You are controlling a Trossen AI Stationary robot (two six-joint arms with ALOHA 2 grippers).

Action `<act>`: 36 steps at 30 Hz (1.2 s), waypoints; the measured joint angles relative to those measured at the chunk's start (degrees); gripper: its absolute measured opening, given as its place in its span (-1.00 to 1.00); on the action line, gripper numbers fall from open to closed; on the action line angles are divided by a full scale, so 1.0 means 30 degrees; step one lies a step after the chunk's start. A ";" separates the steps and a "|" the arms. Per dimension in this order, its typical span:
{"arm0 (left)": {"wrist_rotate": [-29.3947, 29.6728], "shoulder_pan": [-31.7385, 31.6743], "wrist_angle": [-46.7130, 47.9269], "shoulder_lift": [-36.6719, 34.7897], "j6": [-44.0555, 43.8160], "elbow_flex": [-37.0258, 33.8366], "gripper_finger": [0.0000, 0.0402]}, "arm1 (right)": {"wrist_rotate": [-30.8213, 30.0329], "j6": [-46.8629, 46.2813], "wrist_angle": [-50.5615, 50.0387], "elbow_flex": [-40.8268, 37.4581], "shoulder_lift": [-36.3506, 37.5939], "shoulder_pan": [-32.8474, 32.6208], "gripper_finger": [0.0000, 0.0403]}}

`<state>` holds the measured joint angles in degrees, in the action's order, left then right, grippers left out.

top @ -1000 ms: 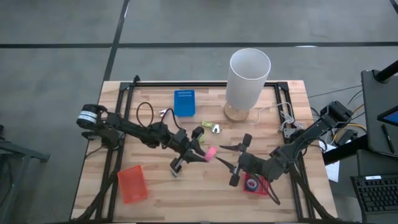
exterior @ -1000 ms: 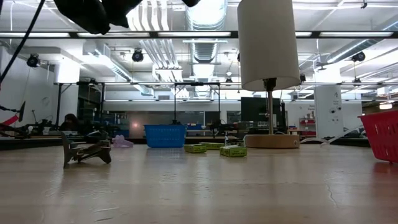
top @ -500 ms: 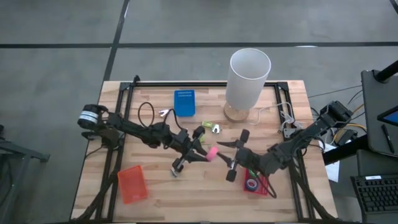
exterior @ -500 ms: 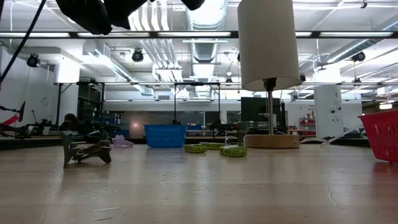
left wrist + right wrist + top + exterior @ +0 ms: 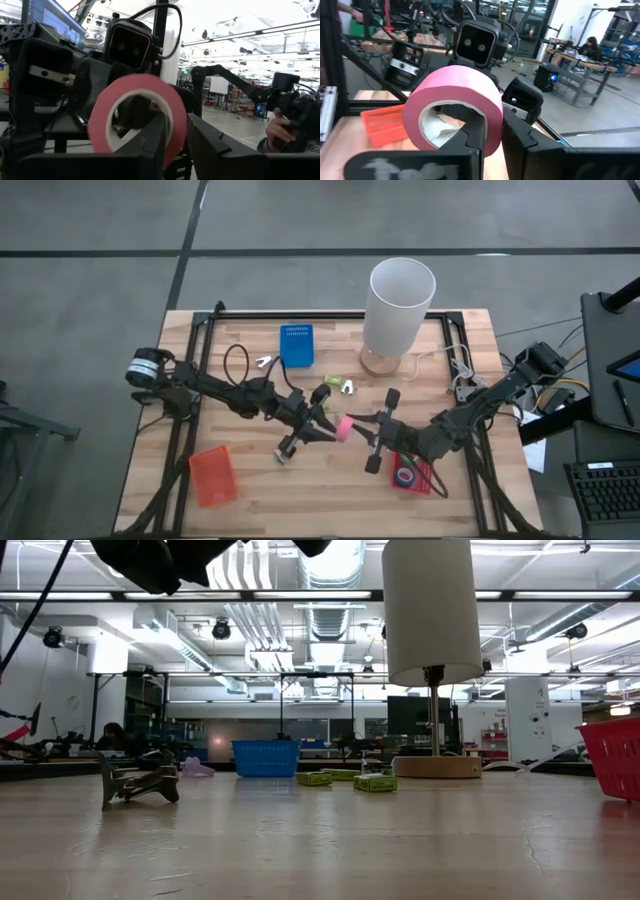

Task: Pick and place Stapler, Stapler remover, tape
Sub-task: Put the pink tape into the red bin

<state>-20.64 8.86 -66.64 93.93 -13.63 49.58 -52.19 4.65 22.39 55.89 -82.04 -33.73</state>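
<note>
A pink roll of tape (image 5: 342, 427) hangs in the air over the middle of the table, between my two grippers. My left gripper (image 5: 331, 429) reaches it from the left and is shut on it. My right gripper (image 5: 352, 423) reaches it from the right and is shut on it too. In each wrist view the roll (image 5: 137, 112) (image 5: 452, 102) fills the space in front of the fingers. A dark staple remover lies flat on the wood under my left arm and shows in the low view (image 5: 140, 784). A red tray (image 5: 412, 476) holds a blue-and-red roll (image 5: 405, 476). My left gripper has the roll's wall (image 5: 176, 131) between its two fingers, one finger (image 5: 150, 142) inside the ring and one outside. It comes from the table's left. The roll is lifted clear of the table. My right gripper pinches the roll's wall (image 5: 492, 127) on the opposite side, one finger (image 5: 470, 137) inside the ring and one (image 5: 522, 142) outside. It comes from the table's right. The roll stands on edge between both grippers.
A white lamp (image 5: 400, 305) stands at the far right of the middle. A blue tray (image 5: 296, 345) is at the far middle, an orange tray (image 5: 213, 475) near left. Small green boxes (image 5: 334, 383) and a small white thing (image 5: 265, 362) lie beyond the grippers.
My right gripper has moved toward the table's left, up to the pink roll held by my left gripper, and has shut on the roll's wall. The roll has stayed in the air at about the same place.
</note>
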 joint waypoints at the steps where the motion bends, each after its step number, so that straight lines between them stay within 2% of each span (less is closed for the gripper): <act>1: 0.0011 0.0000 0.0003 0.0000 0.0015 0.0000 -0.58 | 0.0002 -0.0025 -0.0160 0.0002 0.0158 -0.0081 -0.84; 4: 0.0067 -0.0007 0.0003 0.0000 0.0173 -0.0007 -0.52 | -0.0091 -0.0654 -0.1019 0.0009 0.0636 -0.0351 -0.84; 7: 0.0091 -0.0036 0.0012 0.0000 0.0160 -0.0015 -0.43 | -0.0105 -0.2790 -0.3430 0.0009 0.1509 -0.0801 -0.81; 10: 0.0092 -0.0036 0.0236 -0.0007 0.0150 -0.0022 -0.37 | -0.0076 -0.6931 -0.8145 0.0151 0.2729 -0.1372 -0.81; 12: 0.0096 -0.0036 0.0288 -0.0007 0.0145 -0.0029 -0.35 | 0.0512 -1.1211 -1.2237 0.0446 0.3462 -0.1611 -0.81; 16: 0.0116 -0.0036 0.0280 -0.0015 0.0142 -0.0029 -0.35 | 0.3450 -2.0141 -1.9146 0.0709 0.4158 -0.1671 -0.80; 21: 0.0116 -0.0036 0.0280 -0.0015 0.0123 -0.0029 -0.36 | 0.9086 -2.6557 -2.4274 0.0665 0.3274 -0.1685 -0.80; 24: 0.0123 -0.0036 0.0280 -0.0015 0.0116 -0.0029 -0.36 | 1.2450 -2.8279 -2.5401 0.0629 0.2397 -0.1678 -0.80; 30: 0.0123 -0.0036 0.0273 -0.0022 0.0080 -0.0029 -0.36 | 1.7922 -2.9062 -2.4687 0.0629 0.0542 -0.1678 -0.79; 32: 0.0123 -0.0036 0.0273 -0.0022 0.0012 -0.0029 -0.37 | 1.9175 -2.9184 -2.4622 0.0629 -0.0086 -0.1686 -0.79; 36: 0.0123 -0.0036 0.0273 -0.0022 0.0015 -0.0029 -0.36 | 2.0007 -2.8921 -2.3688 0.0621 -0.1165 -0.1664 -0.79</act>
<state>-20.27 8.75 -65.82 93.86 -13.58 49.50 7.83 -82.11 -48.67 57.76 -85.53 -38.72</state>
